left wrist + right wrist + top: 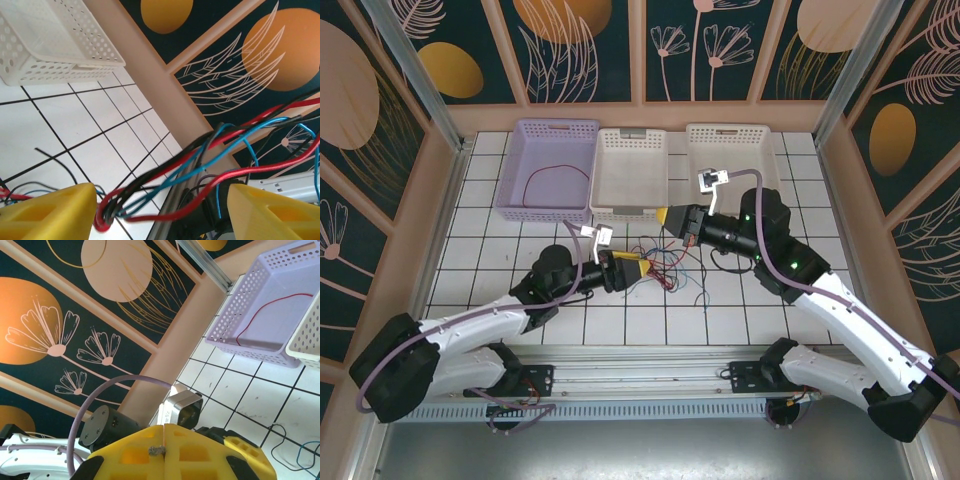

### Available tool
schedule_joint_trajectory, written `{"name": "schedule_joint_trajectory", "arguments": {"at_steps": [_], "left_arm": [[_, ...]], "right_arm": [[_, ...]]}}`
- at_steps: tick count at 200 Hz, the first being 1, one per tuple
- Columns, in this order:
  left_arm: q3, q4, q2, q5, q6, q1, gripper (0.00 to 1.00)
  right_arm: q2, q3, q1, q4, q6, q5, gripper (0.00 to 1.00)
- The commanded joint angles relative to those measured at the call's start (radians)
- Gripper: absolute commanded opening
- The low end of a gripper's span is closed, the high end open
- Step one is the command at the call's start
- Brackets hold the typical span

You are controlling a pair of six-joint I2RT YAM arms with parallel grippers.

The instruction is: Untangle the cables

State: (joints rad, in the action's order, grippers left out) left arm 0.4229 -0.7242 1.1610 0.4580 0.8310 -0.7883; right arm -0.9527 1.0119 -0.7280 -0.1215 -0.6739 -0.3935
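Lab robot cell: aluminium frame [415, 70], floral wall panels [720, 50], gridded tabletop [480, 245].

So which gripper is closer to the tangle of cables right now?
Left. The left gripper has the tangle of cables running between its open fingers; the right gripper sits shut beyond the tangle, toward the white basket.

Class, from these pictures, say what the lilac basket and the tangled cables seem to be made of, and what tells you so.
The lilac basket: likely moulded plastic, matte, given its walls of even holes. The cables: probably wire in smooth, slightly glossy plastic insulation, being thin, limp and sheened.
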Motion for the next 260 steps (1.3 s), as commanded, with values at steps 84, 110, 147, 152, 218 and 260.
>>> {"name": "schedule_joint_trajectory", "arguments": {"at_steps": [84, 110, 147, 152, 218, 260], "left_arm": [[0.027, -0.031, 0.017, 0.008, -0.022, -0.026, 0.37], [0.029, -0.026, 0.026, 0.015, -0.024, -0.026, 0.29], [0.022, -0.031, 0.021, 0.020, -0.024, -0.026, 0.11], [0.019, -0.035, 0.018, 0.021, -0.023, -0.026, 0.08], [-0.034, -0.078, -0.033, -0.037, -0.001, -0.026, 0.00], [-0.062, -0.101, -0.092, -0.113, 0.020, -0.026, 0.00]], "right_arm": [[0.007, -0.029, -0.005, 0.065, -0.016, -0.004, 0.00], [0.008, -0.033, -0.005, 0.053, -0.012, 0.005, 0.00], [0.014, -0.043, -0.002, 0.034, -0.006, 0.031, 0.00], [0.015, -0.046, -0.001, 0.035, -0.007, 0.033, 0.00], [0.029, -0.082, 0.024, 0.010, -0.013, 0.033, 0.00], [0.073, -0.130, 0.036, -0.035, 0.013, 0.062, 0.46]]}}
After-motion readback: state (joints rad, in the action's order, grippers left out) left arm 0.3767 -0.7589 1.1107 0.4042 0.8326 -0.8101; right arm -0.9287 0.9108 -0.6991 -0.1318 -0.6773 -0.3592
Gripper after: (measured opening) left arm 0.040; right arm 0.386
